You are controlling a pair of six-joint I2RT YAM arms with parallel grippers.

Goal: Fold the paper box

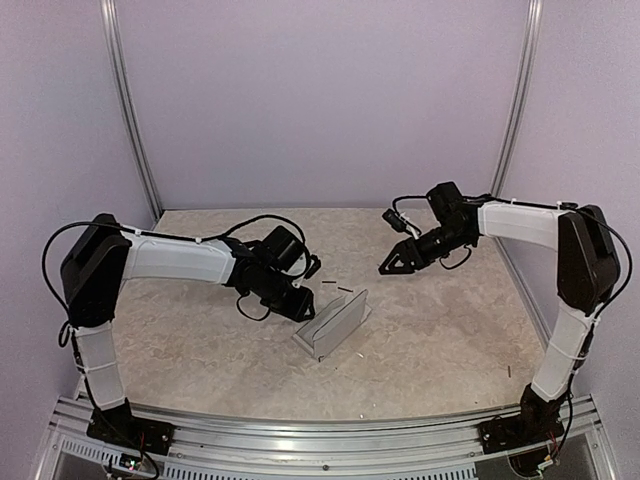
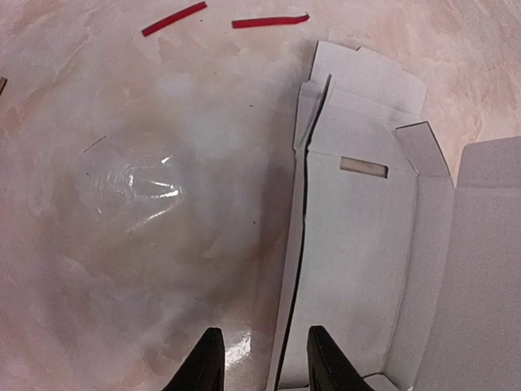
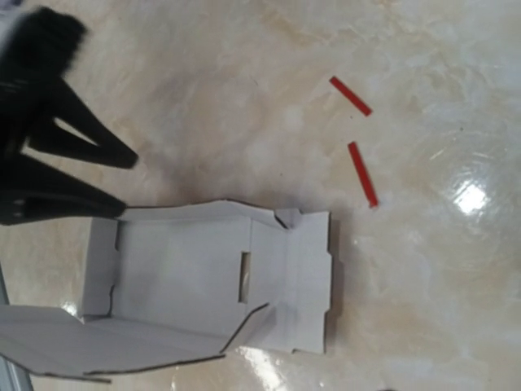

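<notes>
Top external view: the paper box [image 1: 335, 325] lies near the middle of the table [image 1: 450, 350], between the two arms and closer to the left one. It is partly formed, a shallow open trough of pale card set at a slant, with one long panel standing up along its right side.

Left gripper [image 1: 303, 303]: positioned at the box's left end, low over the table. In the left wrist view its two dark fingers [image 2: 207, 362] stand clearly apart. The box's left wall [image 2: 297, 244] runs as a thin edge up between them. One finger is outside, over bare table; the other is inside, over the box floor [image 2: 358, 261]. A gap shows on both sides of the card, so the jaws straddle the wall without pinching it. Nothing is held. The right wrist view likewise shows the two fingers parted at that end of the box.

Box detail, left wrist view: a small rectangular slot [image 2: 363, 167] sits in the floor towards the far end. An end flap [image 2: 370, 73] extends beyond it, and a broad panel [image 2: 488, 244] rises on the right. Past the far end, a red strip [image 2: 174, 19] and a second strip [image 2: 269, 21] lie on the table, apart from the box.

Right gripper [image 1: 386, 268]: raised above the table, up and to the right of the box, well apart from it and pointing towards it. It carries nothing. From above it reads as one dark wedge, and how wide its jaws stand cannot be told.
</notes>
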